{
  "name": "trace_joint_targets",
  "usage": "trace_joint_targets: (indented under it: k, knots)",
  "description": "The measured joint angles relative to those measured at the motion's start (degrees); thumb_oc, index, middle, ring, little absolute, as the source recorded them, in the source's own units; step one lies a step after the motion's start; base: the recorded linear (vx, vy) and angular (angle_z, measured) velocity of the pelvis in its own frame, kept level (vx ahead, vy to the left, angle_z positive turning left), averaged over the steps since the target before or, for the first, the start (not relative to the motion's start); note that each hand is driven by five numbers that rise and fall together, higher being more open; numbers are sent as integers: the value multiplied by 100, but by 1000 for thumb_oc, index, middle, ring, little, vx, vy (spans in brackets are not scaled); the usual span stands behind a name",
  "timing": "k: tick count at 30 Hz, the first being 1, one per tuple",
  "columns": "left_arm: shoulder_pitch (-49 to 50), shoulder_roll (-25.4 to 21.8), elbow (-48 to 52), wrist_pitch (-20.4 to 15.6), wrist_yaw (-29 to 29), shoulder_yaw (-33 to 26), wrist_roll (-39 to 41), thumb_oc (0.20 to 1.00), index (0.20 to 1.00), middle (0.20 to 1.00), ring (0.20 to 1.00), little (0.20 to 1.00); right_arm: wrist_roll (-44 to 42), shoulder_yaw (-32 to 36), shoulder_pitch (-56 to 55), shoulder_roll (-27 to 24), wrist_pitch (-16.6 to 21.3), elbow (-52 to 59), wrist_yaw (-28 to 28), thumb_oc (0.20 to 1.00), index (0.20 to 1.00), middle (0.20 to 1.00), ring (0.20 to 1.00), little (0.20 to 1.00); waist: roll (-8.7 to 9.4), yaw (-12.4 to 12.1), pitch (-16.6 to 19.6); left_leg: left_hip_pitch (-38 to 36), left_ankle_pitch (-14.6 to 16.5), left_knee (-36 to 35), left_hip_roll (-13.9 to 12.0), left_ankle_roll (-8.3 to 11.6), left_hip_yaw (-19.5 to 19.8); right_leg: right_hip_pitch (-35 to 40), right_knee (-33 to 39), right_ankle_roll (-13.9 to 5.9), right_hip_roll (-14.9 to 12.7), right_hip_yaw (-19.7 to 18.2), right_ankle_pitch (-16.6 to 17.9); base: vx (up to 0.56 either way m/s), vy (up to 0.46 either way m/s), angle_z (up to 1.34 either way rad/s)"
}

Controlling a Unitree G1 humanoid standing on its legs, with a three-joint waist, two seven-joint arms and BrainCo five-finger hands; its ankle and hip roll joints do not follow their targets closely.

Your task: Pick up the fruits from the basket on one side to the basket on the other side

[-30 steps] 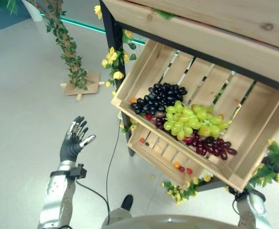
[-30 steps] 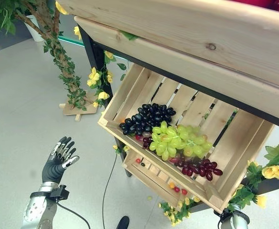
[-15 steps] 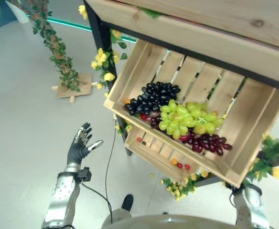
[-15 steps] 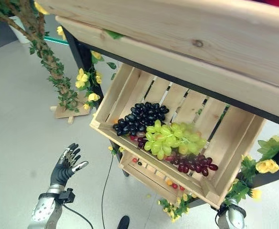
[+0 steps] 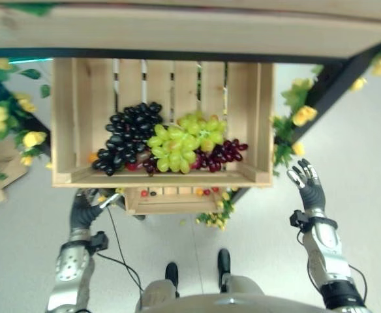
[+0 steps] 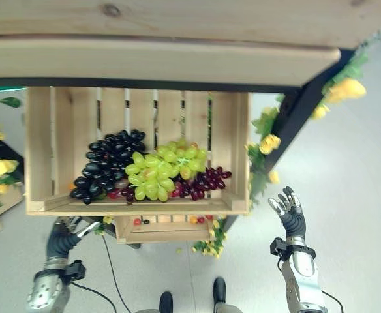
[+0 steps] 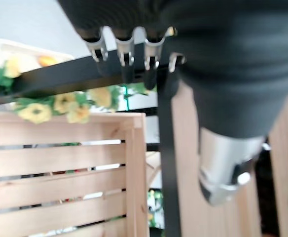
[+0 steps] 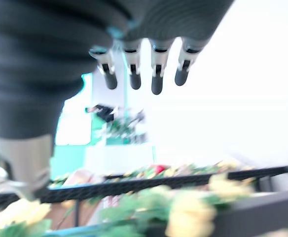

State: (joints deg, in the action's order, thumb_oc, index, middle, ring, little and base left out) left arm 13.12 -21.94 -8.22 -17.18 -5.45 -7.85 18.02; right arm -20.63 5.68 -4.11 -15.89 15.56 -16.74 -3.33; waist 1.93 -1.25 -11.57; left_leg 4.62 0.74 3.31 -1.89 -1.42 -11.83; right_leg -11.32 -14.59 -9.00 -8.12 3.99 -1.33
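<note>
A slatted wooden crate (image 5: 66, 117) tilts toward me on a black stand. Inside lie a black grape bunch (image 5: 126, 134), a green grape bunch (image 5: 177, 140) and a dark red grape bunch (image 5: 222, 154). A lower, smaller crate (image 5: 167, 202) holds small red and orange fruits (image 5: 207, 191). My left hand (image 5: 85, 207) is open below the crate's left front corner, holding nothing. My right hand (image 5: 306, 181) is open to the right of the crate, fingers straight and spread, empty.
A wooden shelf board (image 5: 177, 29) overhangs the crate from above. Yellow flowers with green leaves (image 5: 293, 120) run along the black frame at right, and more (image 5: 8, 134) at left. Grey floor (image 5: 366, 163) lies open to the right.
The camera has swung right, so the crate now sits square and centred. My left hand has moved in under the crate's left front corner. My right hand has risen into view beside the crate.
</note>
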Motion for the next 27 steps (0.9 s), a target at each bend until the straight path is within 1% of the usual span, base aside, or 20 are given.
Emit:
trace_joint_targets:
  k: [2,5,7,8,10,11,13,14,15,16,17,18,19,20,21,22,23,24,25,27]
  knots:
    - [-8,0,5,13,2,69,-163,1000,1000,1000,1000,1000,100,-1,-88,-9,-1,17,43,1000,1000,1000,1000,1000,-15,-128,-13,12,6,27,-102,-21,-140,278,-451,-63,-227,243,-346,-146,-24,-53]
    - [-126,78,101,18,8,240,-162,1000,1000,1000,1000,1000,202,0,-167,-21,-10,125,101,1000,1000,1000,1000,1000,30,-184,17,138,-164,125,-286,107,-430,781,-1312,-398,-358,-16,-752,-179,-146,-21]
    - [-171,33,196,10,15,272,-165,1000,1000,1000,1000,1000,208,-2,-280,-18,-12,299,119,1000,1000,1000,1000,1000,225,-298,132,373,-215,350,-258,206,-362,1231,-552,-415,-455,-235,-877,-212,-207,-31]
    - [-206,35,198,10,4,268,-165,1000,1000,1000,1000,1000,208,0,-261,-26,0,346,122,1000,1000,1000,1000,1000,250,-298,148,484,-190,465,-253,233,-306,1324,-254,-364,-430,-244,-938,-210,-213,-46]
    - [-231,70,199,4,-56,266,-162,1000,1000,1000,1000,1000,207,-46,-105,-63,-10,362,160,1000,1000,1000,1000,1000,255,-386,169,770,-237,685,-316,351,98,1562,717,-29,-288,-194,-1180,-310,-274,-56]
    - [-278,254,174,22,-89,307,-160,1000,1000,1000,1000,1000,201,-73,-102,-183,-37,362,150,1000,1000,1000,1000,1000,78,-306,149,861,-349,804,-502,471,334,1626,871,146,-98,-143,-1153,-412,-345,-23]
    - [-193,370,174,5,-116,394,-158,1000,1000,1000,1000,1000,195,-141,-198,-294,-65,362,147,1000,1000,1000,1000,1000,-83,-271,216,902,-455,839,-723,425,538,1542,780,266,150,-141,-1141,-391,-353,-16]
    - [-160,400,181,3,-124,461,-162,1000,1000,1000,1000,1000,190,-244,-246,-417,-64,377,148,1000,1000,1000,1000,1000,-176,-288,232,899,-687,761,-971,644,591,1349,480,411,410,-146,-1201,-346,-316,-16]
    - [-226,392,189,8,-129,454,-162,1000,1000,1000,1000,1000,190,-261,-268,-421,-64,405,154,1000,1000,1000,1000,1000,-175,-270,217,903,-789,721,-1048,702,612,1287,382,492,439,-148,-1251,-361,-336,8]
    - [-273,428,126,5,-168,496,-156,1000,1000,1000,1000,1000,188,-262,-410,-459,-55,410,141,1000,1000,1000,1000,1000,-228,-262,192,910,-1116,550,-1175,787,835,1220,183,644,675,-22,-1289,-302,-269,35]
    - [-260,474,106,5,-185,499,-156,1000,1000,1000,1000,1000,188,-251,-467,-484,-55,411,140,1000,1000,1000,1000,1000,-278,-260,163,905,-1304,439,-1240,1000,961,1211,127,702,750,70,-1353,-275,-248,58]
    - [-206,518,-3,-12,-192,554,-158,1000,1000,1000,1000,1000,191,-233,-535,-569,-55,393,137,1000,1000,1000,1000,1000,-408,-275,107,933,-1575,289,-1300,980,1037,1122,-107,771,952,202,-1400,-256,-208,86]
    - [-225,590,-49,9,-209,613,-158,1000,1000,1000,1000,1000,191,-172,-606,-658,-56,424,101,1000,1000,1000,1000,1000,-521,-179,23,951,-1851,51,-1351,1038,1015,1095,-241,940,964,418,-1513,-266,-206,87]
    - [-136,605,-51,-1,-223,662,-158,1000,1000,1000,1000,1000,189,-163,-630,-681,-54,426,53,1000,1000,1000,1000,1000,-605,-236,23,950,-1903,-24,-1337,1011,954,1031,-356,986,1070,547,-1537,-303,-188,89]
    - [-54,670,-107,12,-238,696,-168,1000,1000,1000,1000,1000,191,-143,-715,-701,-51,425,9,1000,1000,1000,1000,1000,-680,-173,64,944,-1468,-50,-1282,1115,652,923,-453,1102,1042,638,-1525,-198,-105,41]
    - [-18,667,-121,19,-253,676,-167,1000,1000,1000,1000,1000,194,-206,-716,-694,-58,410,-27,1000,1000,1000,1000,1000,-633,-287,56,885,-1073,-164,-1144,909,678,822,-536,1163,1027,689,-1516,-312,-145,38]
    - [-33,628,-134,22,-291,609,-159,1000,1000,1000,1000,1000,199,-281,-694,-639,-59,430,-26,1000,1000,1000,1000,1000,-428,-337,-18,933,-558,-30,-966,981,577,767,-444,1207,786,689,-1415,-273,-128,17]
    - [-27,564,-138,26,-294,611,-161,1000,1000,1000,1000,1000,194,-301,-637,-592,-60,388,-31,1000,1000,1000,1000,1000,-260,-399,-75,947,-413,446,-769,820,751,763,-426,1149,560,823,-1284,-354,-167,-8]
    - [50,547,-134,19,-293,606,-161,1000,1000,1000,1000,1000,195,-329,-601,-534,-60,325,-23,1000,1000,1000,1000,1000,-45,-542,-15,869,-260,1227,-441,873,1004,819,-166,1100,329,1000,-1090,-180,-100,-17]
    - [12,569,-109,14,-247,617,-164,1000,1000,1000,1000,1000,185,-296,-601,-513,-45,366,-13,1000,1000,1000,1000,1000,-9,-325,36,630,-281,1530,-75,802,1350,1058,311,1010,298,1265,-814,-85,-46,58]
